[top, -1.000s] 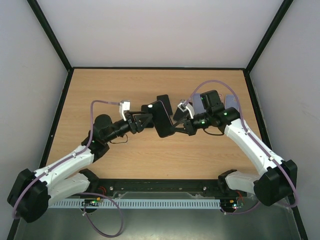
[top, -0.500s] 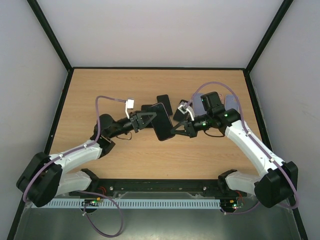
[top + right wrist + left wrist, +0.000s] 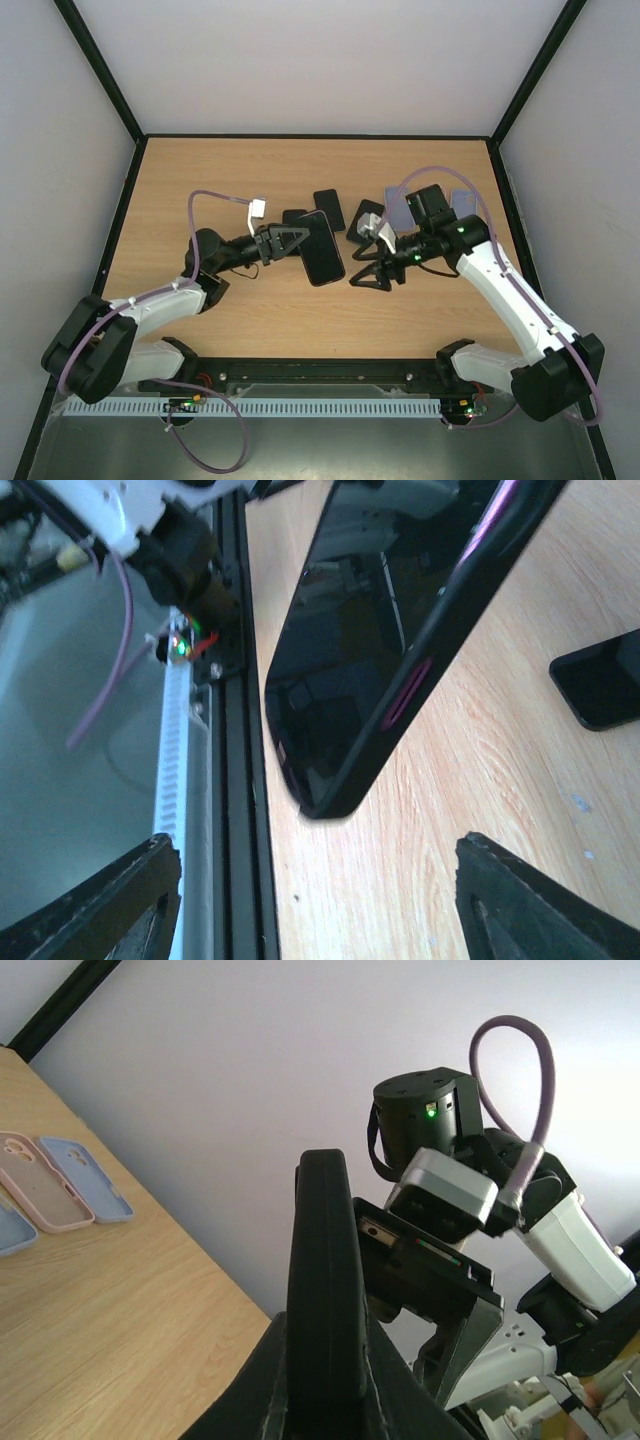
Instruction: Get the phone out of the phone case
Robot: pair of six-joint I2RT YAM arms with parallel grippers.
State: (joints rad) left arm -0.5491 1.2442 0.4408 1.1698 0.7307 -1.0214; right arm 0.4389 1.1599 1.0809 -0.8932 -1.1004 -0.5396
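A dark phone in a black phone case (image 3: 322,247) is held above the middle of the table, tilted. My left gripper (image 3: 303,242) is shut on its left edge. In the left wrist view the cased phone (image 3: 325,1280) stands edge-on between the gripper (image 3: 325,1365) fingers. My right gripper (image 3: 372,272) is open just right of the phone and apart from it. In the right wrist view the phone's glossy screen and the case's rim with a magenta side button (image 3: 385,630) hang above the wood, beyond the open right gripper (image 3: 320,890), whose fingers (image 3: 540,900) are spread wide.
Other black phones or cases (image 3: 329,208) lie on the table behind the held one, another (image 3: 367,214) near the right wrist. Pale blue cases (image 3: 397,206) lie at the back right. Pink (image 3: 40,1180) and blue (image 3: 85,1177) cases show in the left wrist view. The black front rail (image 3: 235,810) runs along the near edge.
My left gripper closed on the phone's left edge. The right gripper let go of it, opened and drew back to the right and toward the near side.
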